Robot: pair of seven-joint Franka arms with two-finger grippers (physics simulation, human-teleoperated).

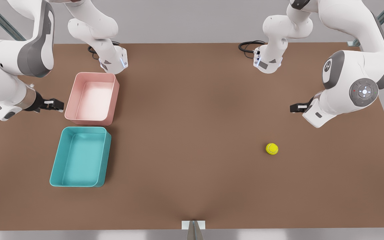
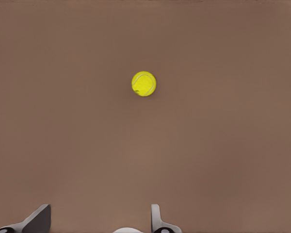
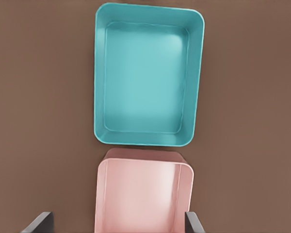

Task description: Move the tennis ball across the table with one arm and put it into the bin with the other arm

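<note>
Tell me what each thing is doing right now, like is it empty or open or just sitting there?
tennis ball: sitting loose on the table, nothing gripping it.
teal bin: upright, empty.
pink bin: upright, empty, right beside the teal bin.
left gripper: open, hanging above the table near the ball.
right gripper: open, hanging by the bins.

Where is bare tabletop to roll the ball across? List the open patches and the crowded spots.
Free: the wide brown middle of the table, between the tennis ball and the teal bin, and the strip along its near edge. Crowded: the front view's left, where the teal bin and pink tray sit nearly touching, with the right gripper beside them. The left gripper hovers near the ball, open.
</note>
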